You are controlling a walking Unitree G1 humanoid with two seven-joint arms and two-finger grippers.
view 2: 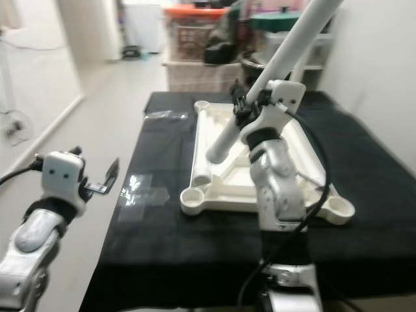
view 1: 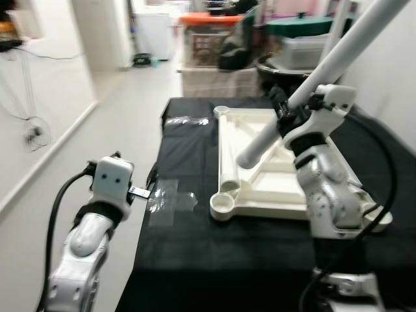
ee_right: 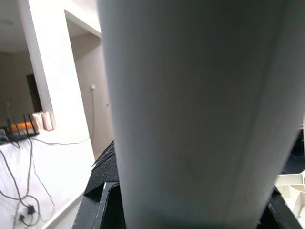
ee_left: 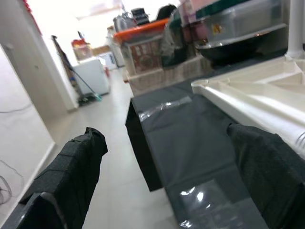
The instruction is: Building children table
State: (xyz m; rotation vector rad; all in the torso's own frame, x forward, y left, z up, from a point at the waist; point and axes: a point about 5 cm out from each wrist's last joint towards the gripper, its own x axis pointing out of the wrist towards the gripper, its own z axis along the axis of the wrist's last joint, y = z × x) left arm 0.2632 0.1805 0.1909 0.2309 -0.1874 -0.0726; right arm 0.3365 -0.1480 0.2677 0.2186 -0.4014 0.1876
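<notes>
Left eye view: the right gripper (view 1: pixel 290 110) is clamped round a smooth white table leg (view 1: pixel 338 55), a long tube slanting up and far-right, its top cut off. The cream plastic tabletop (view 1: pixel 260 179) lies upside down on the black cloth (view 1: pixel 195 247), round sockets at its corners.
Right eye view: the left gripper (view 2: pixel 104 179) hangs off the table's left edge; glossy tape patches (view 2: pixel 140 188) lie near it.
Left wrist view: two padded black fingers (ee_left: pixel 76 167) stand wide apart, holding nothing.
Right wrist view: the leg blocks nearly everything; blurred.
</notes>
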